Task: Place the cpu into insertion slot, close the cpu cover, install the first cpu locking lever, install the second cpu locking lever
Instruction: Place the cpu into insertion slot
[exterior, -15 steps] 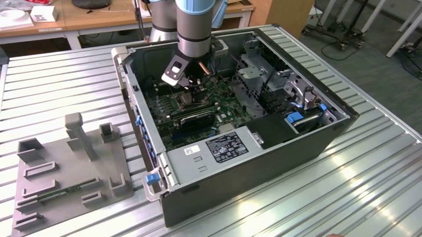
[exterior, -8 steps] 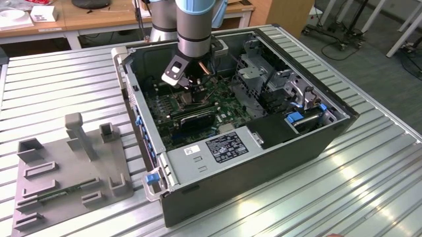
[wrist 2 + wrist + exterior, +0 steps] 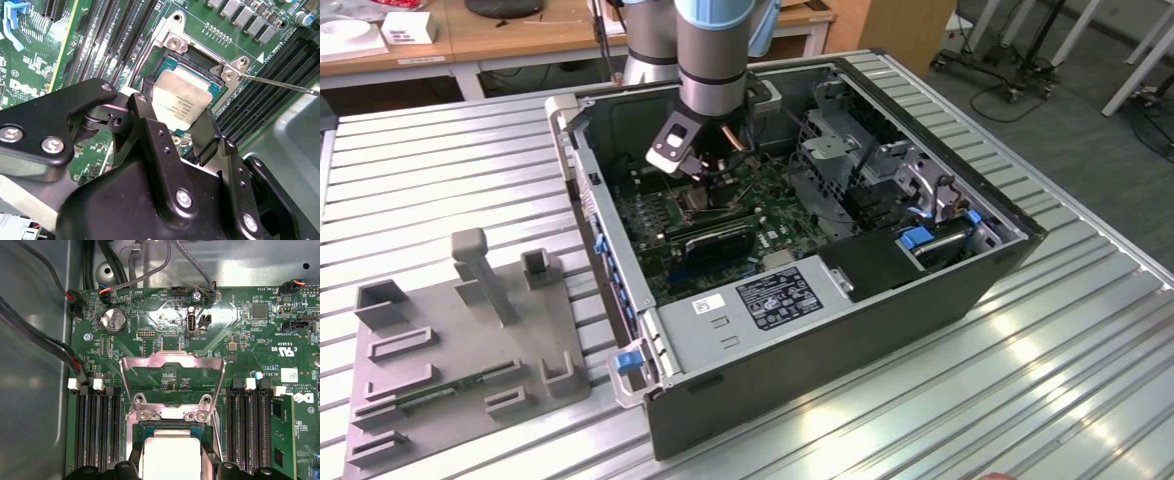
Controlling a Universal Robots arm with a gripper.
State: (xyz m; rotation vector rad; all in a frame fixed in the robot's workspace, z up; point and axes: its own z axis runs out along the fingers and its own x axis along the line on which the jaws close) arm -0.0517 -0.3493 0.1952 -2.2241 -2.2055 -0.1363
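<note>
your gripper (image 3: pixel 174 114) is down inside the open computer case (image 3: pixel 894 320), its jaws clamped on two opposite edges of the cpu (image 3: pixel 182 97). the cpu sits right over the insertion slot (image 3: pixel 194 52) on the green motherboard (image 3: pixel 150 320) (whether it's fully seated, you can't tell). in the first wrist view the cpu cover (image 3: pixel 172 359) lies swung open just beyond the slot.
</note>
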